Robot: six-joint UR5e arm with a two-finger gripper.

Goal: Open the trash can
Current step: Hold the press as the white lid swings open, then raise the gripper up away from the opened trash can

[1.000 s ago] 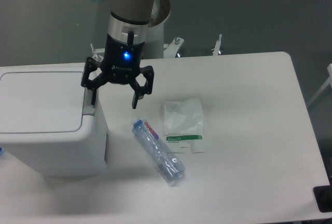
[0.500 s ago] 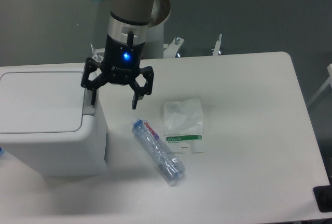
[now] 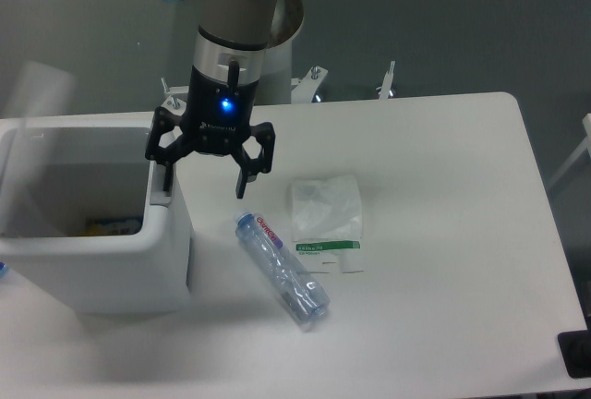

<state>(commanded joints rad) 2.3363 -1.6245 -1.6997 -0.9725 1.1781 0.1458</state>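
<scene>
The big white trash can [image 3: 138,260] stands at the table's left. Its lid [image 3: 37,94] is swung up at the far left and blurred in motion, so the inside shows with something yellow and blue at the bottom. My gripper [image 3: 203,179] is open, spread over the can's right rim. Its left finger [image 3: 167,175] rests on the grey push-button tab [image 3: 160,198]; its right finger [image 3: 242,182] hangs outside the can above the table.
A crushed clear plastic bottle [image 3: 282,270] lies on the white table [image 3: 443,233] just right of the can. A white tissue packet [image 3: 326,223] lies beside it. The robot's base and clamps stand at the table's back edge.
The lid, shut flat half a second ago, has sprung up and the can's inside now shows. The gripper has stayed at the button.
</scene>
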